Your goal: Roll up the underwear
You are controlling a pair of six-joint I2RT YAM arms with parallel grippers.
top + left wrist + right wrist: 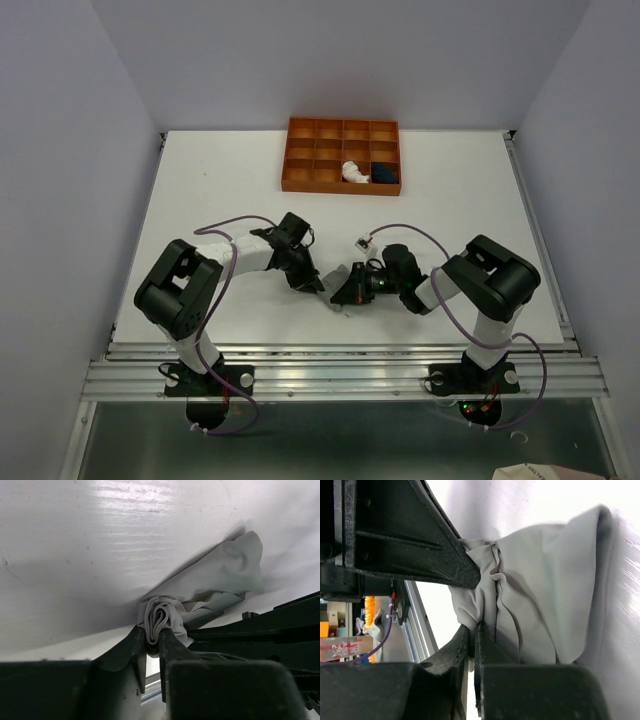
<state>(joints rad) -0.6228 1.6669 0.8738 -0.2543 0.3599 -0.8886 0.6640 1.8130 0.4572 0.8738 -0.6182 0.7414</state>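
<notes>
The grey underwear (225,575) lies bunched on the white table (220,200) near the front, between my two grippers. My left gripper (154,636) is shut on its rolled end, whose coiled layers show between the fingers. My right gripper (475,627) is shut on a fold of the same grey underwear (550,580), close beside the left one. From above, the left gripper (310,283) and the right gripper (343,290) nearly meet over the grey underwear (327,276). The pale underwear (352,171) and the navy underwear (386,174) sit rolled in neighbouring compartments of the orange tray (300,155).
The orange tray has several compartments and stands at the back centre of the table. A metal rail (340,360) runs along the table's front edge just behind the arms' bases. Grey walls close in the left, right and back.
</notes>
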